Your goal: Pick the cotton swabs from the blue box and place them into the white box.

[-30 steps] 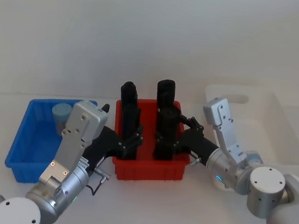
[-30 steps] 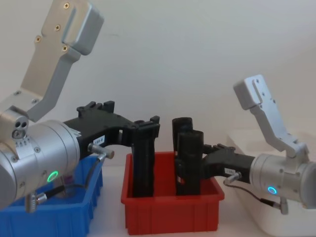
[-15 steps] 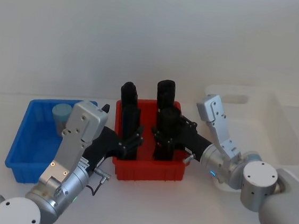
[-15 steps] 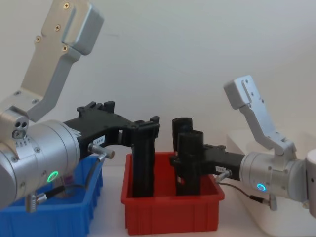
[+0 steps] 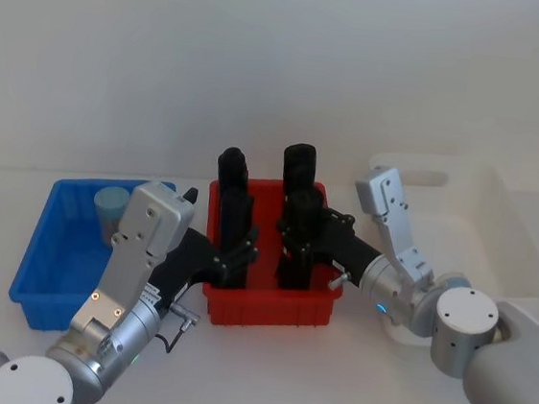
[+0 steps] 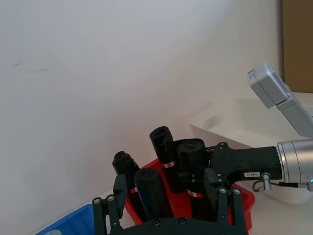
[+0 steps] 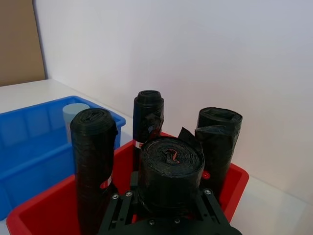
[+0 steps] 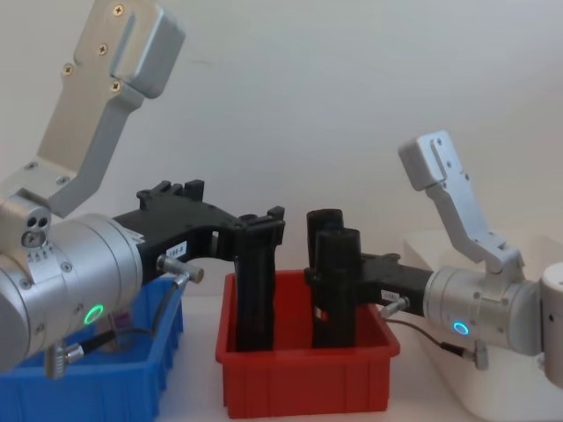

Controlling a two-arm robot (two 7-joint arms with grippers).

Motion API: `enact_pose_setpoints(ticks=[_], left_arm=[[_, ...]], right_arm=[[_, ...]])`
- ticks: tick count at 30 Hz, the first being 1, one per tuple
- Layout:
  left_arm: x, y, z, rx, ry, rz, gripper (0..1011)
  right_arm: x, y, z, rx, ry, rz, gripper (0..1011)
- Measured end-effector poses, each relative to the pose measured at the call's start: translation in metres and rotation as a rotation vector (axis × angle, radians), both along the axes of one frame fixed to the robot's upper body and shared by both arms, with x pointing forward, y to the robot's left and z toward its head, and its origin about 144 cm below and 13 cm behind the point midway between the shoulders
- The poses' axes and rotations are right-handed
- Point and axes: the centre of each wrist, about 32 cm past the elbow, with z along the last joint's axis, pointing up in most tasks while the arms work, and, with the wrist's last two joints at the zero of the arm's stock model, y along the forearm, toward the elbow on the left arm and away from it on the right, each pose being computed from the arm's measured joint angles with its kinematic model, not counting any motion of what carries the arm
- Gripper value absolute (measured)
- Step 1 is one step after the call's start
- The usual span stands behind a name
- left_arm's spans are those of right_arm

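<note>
Plain white wall (image 5: 266,47) behind a white tabletop (image 5: 328,382).

White table (image 5: 347,384): blue box (image 5: 36,269), red bin (image 5: 273,307), white box (image 5: 523,263).

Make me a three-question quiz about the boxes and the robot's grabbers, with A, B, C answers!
1. Where is the cotton swabs tub?
A. blue box
B. red box
C. white box

2. How many black rolls stand in the red box?
A. two
B. four
C. six

3. What does the right gripper hold?
A. nothing
B. the tub
C. a black roll

Answers: 1 A, its pale lid shows in the blue box's far corner. 2 B, right wrist view shows four. 3 C, its fingers clamp a front roll.
</note>
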Motion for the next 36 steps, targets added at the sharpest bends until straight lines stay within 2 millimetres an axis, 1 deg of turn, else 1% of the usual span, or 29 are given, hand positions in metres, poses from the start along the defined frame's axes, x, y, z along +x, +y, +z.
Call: enact_pose_setpoints(ticks=[8, 9, 14, 20, 28, 36], left_arm=[[0.0, 0.0, 0.0, 0.0, 0.0, 0.0, 1000], [0.0, 0.0, 0.0, 0.0, 0.0, 0.0, 1000], [0.0, 0.0, 0.0, 0.0, 0.0, 0.0, 1000], [0.0, 0.0, 0.0, 0.0, 0.0, 0.0, 1000], [0.0, 0.0, 0.0, 0.0, 0.0, 0.0, 1000], [0.0, 0.0, 0.0, 0.0, 0.0, 0.0, 1000]], right_arm=[[-0.001, -0.001, 0.007, 0.03, -0.042, -0.017, 456], [-0.002, -0.001, 0.012, 0.039, -0.059, -0.022, 456], [-0.007, -0.002, 0.022, 0.063, -0.094, -0.038, 457], [-0.018, -0.006, 0.039, 0.098, -0.14, -0.073, 456], [-0.031, -0.011, 0.055, 0.131, -0.173, -0.124, 456], [-0.049, -0.02, 0.073, 0.154, -0.2, -0.211, 456]])
